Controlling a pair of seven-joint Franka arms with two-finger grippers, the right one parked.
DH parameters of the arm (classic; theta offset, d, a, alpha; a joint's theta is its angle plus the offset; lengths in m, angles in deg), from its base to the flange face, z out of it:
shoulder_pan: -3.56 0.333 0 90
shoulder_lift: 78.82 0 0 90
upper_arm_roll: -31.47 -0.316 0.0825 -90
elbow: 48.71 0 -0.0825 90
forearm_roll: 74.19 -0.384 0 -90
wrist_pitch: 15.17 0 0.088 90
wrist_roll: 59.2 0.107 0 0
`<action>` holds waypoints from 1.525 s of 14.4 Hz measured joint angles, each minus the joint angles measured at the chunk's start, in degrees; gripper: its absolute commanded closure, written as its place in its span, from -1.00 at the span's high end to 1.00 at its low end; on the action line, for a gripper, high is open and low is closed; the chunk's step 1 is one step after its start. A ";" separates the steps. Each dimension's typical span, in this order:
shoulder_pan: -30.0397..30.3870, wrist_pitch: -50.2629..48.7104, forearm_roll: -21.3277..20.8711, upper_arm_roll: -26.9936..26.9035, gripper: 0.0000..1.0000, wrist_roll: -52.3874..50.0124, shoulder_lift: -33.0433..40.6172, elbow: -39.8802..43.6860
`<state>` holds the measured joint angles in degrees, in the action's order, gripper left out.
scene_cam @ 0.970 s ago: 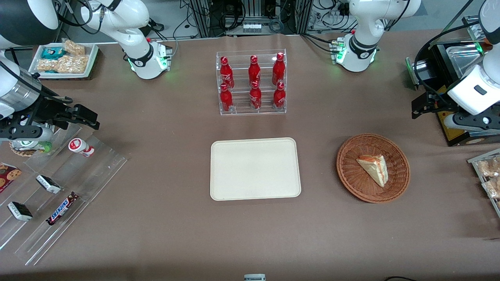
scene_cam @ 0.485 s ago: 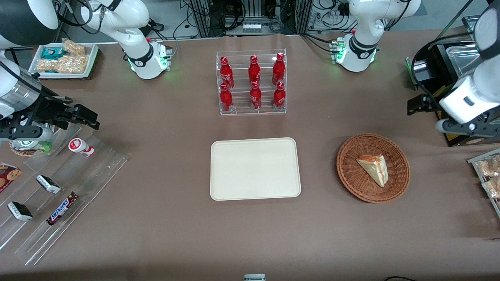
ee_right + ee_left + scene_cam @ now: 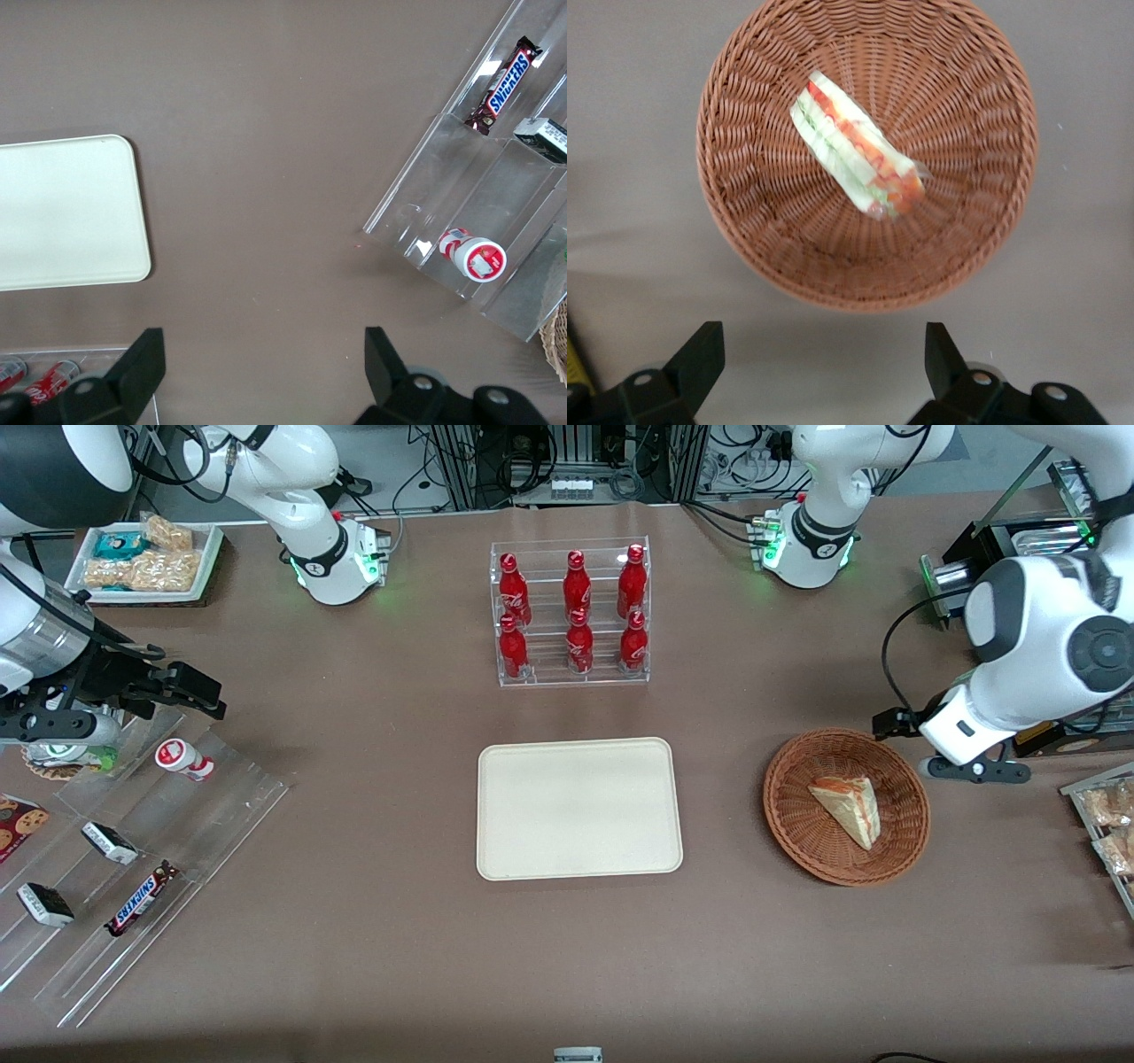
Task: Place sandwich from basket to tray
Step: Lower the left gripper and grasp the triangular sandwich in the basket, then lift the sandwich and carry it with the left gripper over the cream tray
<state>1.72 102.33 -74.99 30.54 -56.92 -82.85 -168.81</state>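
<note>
The brown counter (image 3: 354, 957) is busy at the parked arm's end: clear acrylic steps (image 3: 133, 850) hold a Snickers bar (image 3: 140, 899) and a small red-capped pot (image 3: 183, 759), with a white tray of snack packets (image 3: 146, 558) farther from the front camera. In the middle a clear rack of red bottles (image 3: 571, 613) stands farther from the camera than the cream tray (image 3: 578, 808), which has nothing on it. Toward the working arm's end sits the wicker basket (image 3: 846, 806) with the sandwich (image 3: 849, 808) lying inside it. From the front the sandwich shows mostly pale bread; the wrist camera on the working arm looks straight down and shows its red and green filling edge (image 3: 859, 159) inside the basket (image 3: 868, 150). That same view shows the gripper (image 3: 819, 359) above the counter just beside the basket's rim, its fingers (image 3: 700, 354) spread wide and holding nothing. Cables and equipment frames line the room's edge.
</note>
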 measured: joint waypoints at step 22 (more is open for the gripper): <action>-2.16 16.45 -0.01 1.33 -0.86 -50.20 -11.89 0.76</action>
<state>-0.44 118.79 -75.00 31.87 -107.12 -94.74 -168.05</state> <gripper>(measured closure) 0.718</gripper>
